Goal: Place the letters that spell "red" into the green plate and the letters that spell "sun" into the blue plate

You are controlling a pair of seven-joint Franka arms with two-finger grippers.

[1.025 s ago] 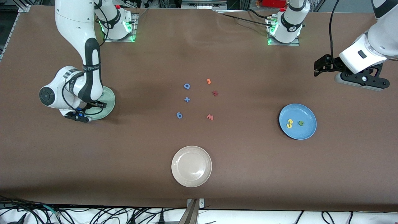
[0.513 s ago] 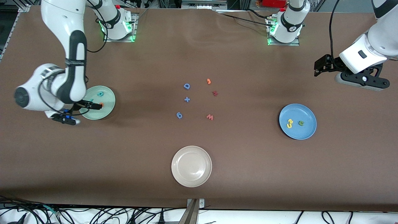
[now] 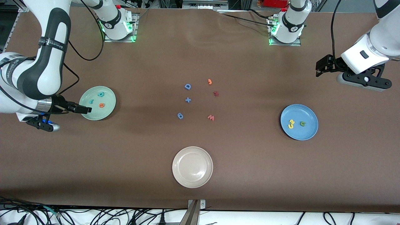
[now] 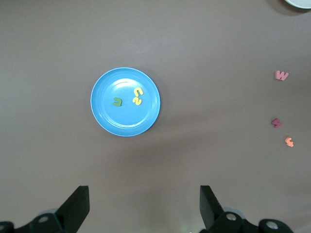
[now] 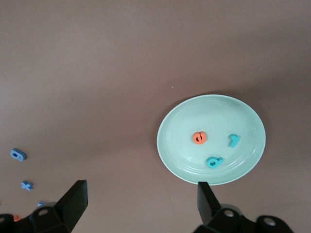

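Observation:
The green plate (image 3: 107, 109) holds a teal "r" (image 5: 233, 140), an orange "e" (image 5: 198, 138) and a teal "d" (image 5: 214, 161). My right gripper (image 5: 141, 204) hangs open and empty over bare table beside that plate, toward the right arm's end (image 3: 43, 125). The blue plate (image 3: 307, 132) holds two yellow letters (image 4: 138, 96) close together and a green arch-shaped letter (image 4: 117, 102). High over bare table at the left arm's end, my left gripper (image 4: 143, 206) waits open and empty (image 3: 362, 82).
Loose letters lie mid-table: a blue "D" (image 3: 187, 86), a blue plus (image 3: 187, 100), a blue "9" (image 3: 180, 116), an orange piece (image 3: 210, 82), a dark red branching piece, a red "w" (image 3: 211, 117). A cream-white plate (image 3: 192, 184) sits near the front edge.
My right gripper opened over the green plate, then moved off it toward the table's end. The orange "e" and teal letters now show in the plate. The left arm stayed still.

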